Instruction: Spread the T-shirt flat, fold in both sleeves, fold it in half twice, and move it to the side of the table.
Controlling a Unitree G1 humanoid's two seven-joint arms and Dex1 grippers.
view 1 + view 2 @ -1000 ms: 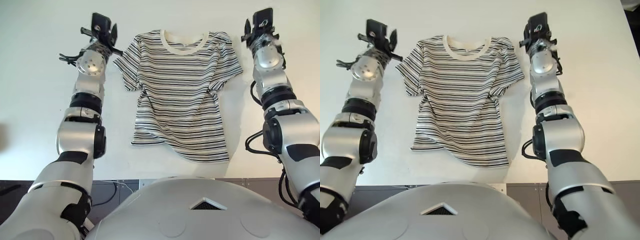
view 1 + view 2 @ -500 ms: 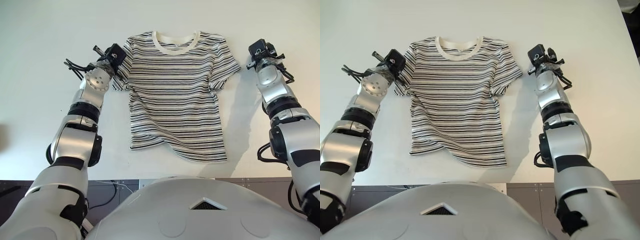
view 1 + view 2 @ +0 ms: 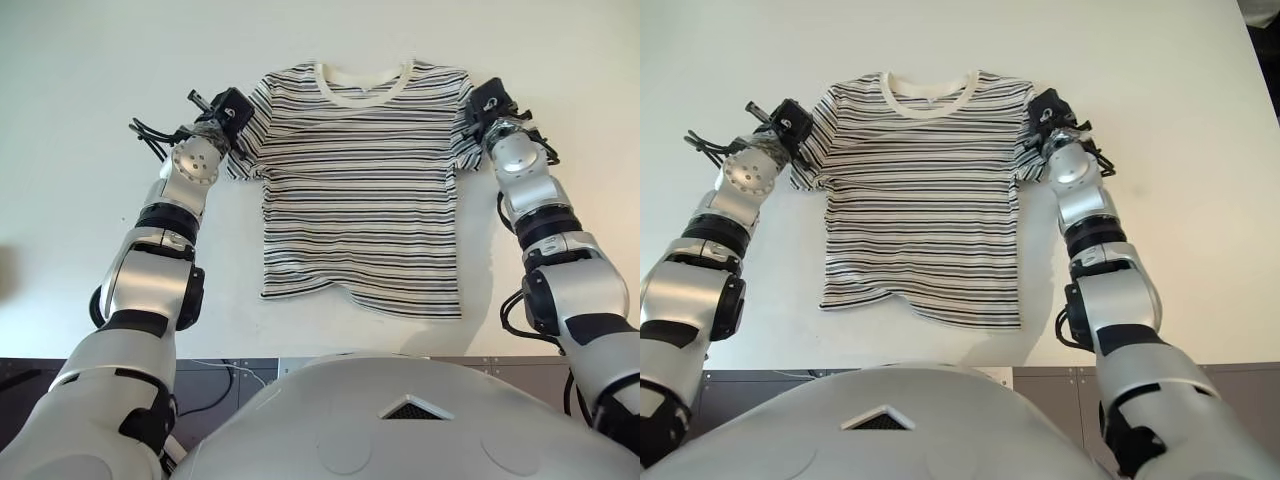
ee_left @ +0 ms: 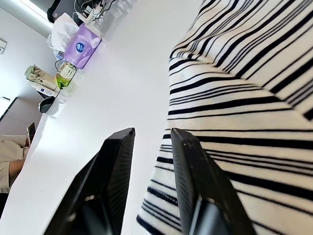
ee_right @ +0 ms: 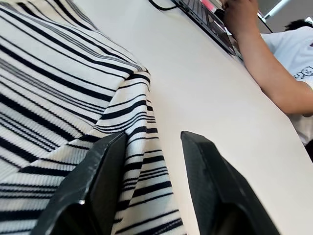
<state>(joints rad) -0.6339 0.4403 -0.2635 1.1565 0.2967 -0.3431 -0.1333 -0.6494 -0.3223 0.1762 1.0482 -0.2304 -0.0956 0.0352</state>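
T-shirt [image 3: 360, 190]: striped, lying face up near the middle of the white table [image 3: 90, 60], collar [image 3: 365, 85] on the far side from me, bottom hem [image 3: 350, 295] toward me. The body lies flat. The hem shows a slight wave on my left half, and I judge it minor.

Left sleeve [image 3: 245, 150] and right sleeve [image 3: 463, 150]: both extended outward from the body, neither folded in.

Left gripper [image 4: 149, 147]: down at the outer edge of the left sleeve. Its fingers [image 4: 117, 161] stand apart, one over bare table and the other over the striped cloth, with the sleeve's edge running between them. Nothing is clamped.

Right gripper [image 5: 154, 152]: down at the outer edge of the right sleeve. Its fingers [image 5: 105, 166] also stand apart, with the sleeve hem lying in the gap between them. No grasp made.

Progress, in my judgement: spreading is essentially complete. Both arms are placed at the sleeves, but the sleeve fold is not yet begun. Both sleeve folds, the two halvings and the move to the table's side are left.

Surroundings: a purple tissue pack [image 4: 80, 46] and small bottles [image 4: 61, 76] stand at the far table edge, well apart from the shirt
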